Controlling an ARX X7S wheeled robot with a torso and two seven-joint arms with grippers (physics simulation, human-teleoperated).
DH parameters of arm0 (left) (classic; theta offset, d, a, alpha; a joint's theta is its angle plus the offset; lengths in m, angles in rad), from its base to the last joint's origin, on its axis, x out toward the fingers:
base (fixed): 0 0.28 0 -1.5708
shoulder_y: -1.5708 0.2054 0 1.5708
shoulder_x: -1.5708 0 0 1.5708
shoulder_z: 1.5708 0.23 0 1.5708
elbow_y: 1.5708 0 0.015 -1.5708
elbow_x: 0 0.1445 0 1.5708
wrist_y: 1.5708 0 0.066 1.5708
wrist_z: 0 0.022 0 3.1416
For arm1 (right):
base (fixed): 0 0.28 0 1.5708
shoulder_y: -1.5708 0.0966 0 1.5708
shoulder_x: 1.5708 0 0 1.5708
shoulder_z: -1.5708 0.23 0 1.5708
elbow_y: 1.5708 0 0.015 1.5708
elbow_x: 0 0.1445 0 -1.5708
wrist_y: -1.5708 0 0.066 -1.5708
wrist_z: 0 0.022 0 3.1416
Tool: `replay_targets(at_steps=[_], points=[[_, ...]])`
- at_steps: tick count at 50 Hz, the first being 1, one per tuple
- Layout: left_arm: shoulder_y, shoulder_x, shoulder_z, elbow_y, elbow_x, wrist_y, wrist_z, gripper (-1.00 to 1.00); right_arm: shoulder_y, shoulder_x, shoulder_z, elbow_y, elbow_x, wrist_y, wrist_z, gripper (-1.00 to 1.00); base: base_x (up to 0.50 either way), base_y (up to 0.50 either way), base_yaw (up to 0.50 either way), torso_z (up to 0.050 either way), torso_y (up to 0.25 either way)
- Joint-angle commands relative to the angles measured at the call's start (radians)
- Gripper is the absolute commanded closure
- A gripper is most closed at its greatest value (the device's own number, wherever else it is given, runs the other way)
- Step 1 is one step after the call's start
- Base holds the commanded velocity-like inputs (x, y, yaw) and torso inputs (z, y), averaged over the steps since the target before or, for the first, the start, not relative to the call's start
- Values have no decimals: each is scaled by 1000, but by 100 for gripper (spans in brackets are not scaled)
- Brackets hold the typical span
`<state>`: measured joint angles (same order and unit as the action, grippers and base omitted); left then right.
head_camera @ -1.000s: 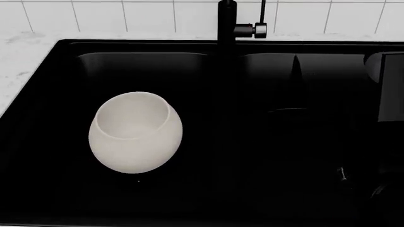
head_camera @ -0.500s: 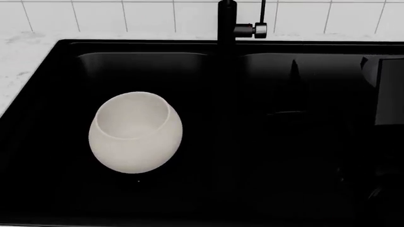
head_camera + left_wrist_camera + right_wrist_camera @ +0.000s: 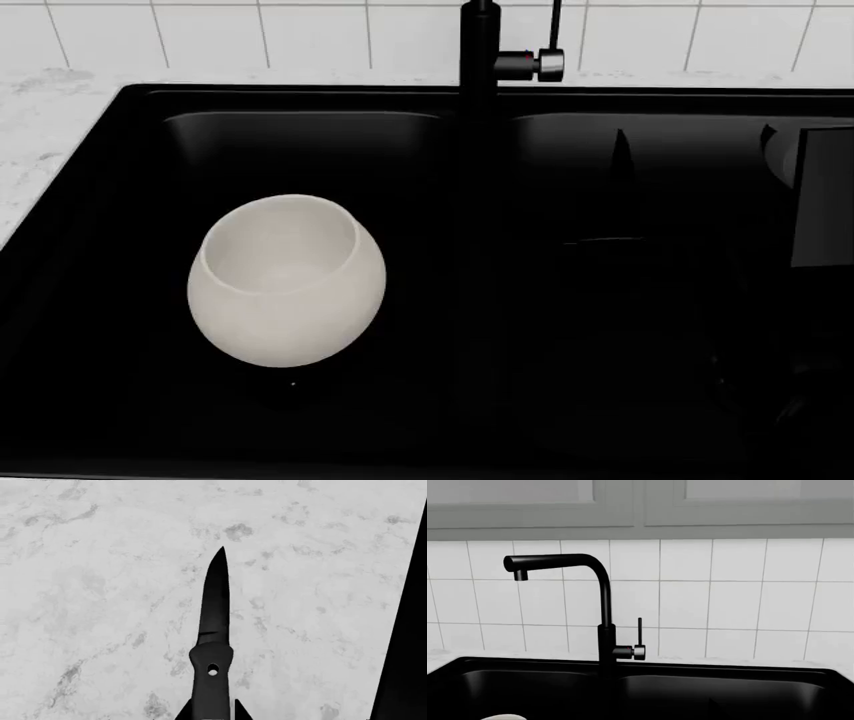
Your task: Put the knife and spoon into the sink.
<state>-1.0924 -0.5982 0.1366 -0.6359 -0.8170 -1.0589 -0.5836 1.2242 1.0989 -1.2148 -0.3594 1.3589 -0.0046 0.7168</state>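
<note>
Item, left end effector (image 3: 211,714): clenched, as far as I can judge, on the handle of the black pointed knife (image 3: 215,630). Its two dark fingertips (image 3: 183,714) press against the handle just behind the small hole. The blade points out over the grey-veined white marble surface (image 3: 100,580), so the knife is not over a basin. A black band along one edge of the left wrist view is probably the rim of the large matte black double-basin sink (image 3: 307,100). Item, right arm: a dark block (image 3: 814,190) at the right edge of the head view over the right basin. Over the last second it has crept slightly down and inward. I cannot tell whether the right end effector is released or clenched, since it is black against black. Item, thin dark pointed form (image 3: 618,150) in the right basin: it has drifted a little with that block, and I cannot identify it. Item, rounded white cup (image 3: 284,280): lying in the left basin, unmoved. Item, tall black faucet (image 3: 604,605): standing at the divide in front of the white tiled wall (image 3: 727,590), unchanged. Item, orange-brown spoon: in none of my current views, whereabouts unknown. Assessment: only the right arm has shifted, and slightly, and neither utensil shows plainly inside the sink. I judge the knife leg to be mid-carry, and the left arm must next travel towards the black rim before it lets go.
</note>
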Motion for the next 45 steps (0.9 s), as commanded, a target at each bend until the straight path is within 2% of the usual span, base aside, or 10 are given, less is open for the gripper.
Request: replay_targets(at_steps=[1, 9, 14, 18, 27, 36, 45], points=[[60, 6, -14, -32, -55, -3, 12, 100, -5, 0, 2, 0, -2, -6, -1, -100, 11, 0, 0, 0, 0], [83, -8, 3, 34, -33, 27, 0, 100, -7, -4, 3, 3, -2, -4, -1, -100, 0, 0, 0, -1, 0], [66, -22, -10, 134, -23, 42, -59, 100, -10, -9, 3, 10, -3, -5, -4, -100, 0, 0, 0, 0, 0], [-10, -25, -25, 252, -47, 36, -68, 100, -1, -21, 4, 19, -3, 5, -10, -100, 0, 0, 0, 0, 0], [-170, -21, 30, 378, -56, -15, -42, 100, -3, -18, 6, 12, -5, 5, -10, -100, 0, 0, 0, 0, 0], [-255, -4, 214, 498, -81, -93, 147, 100, -13, -8, 9, 1, -5, -4, -4, -100, 0, 0, 0, 0, 0], [-268, 43, 349, 563, -94, -135, 255, 100, -25, 3, 12, -9, -6, -18, -2, -100, 0, 0, 0, 0, 0]])
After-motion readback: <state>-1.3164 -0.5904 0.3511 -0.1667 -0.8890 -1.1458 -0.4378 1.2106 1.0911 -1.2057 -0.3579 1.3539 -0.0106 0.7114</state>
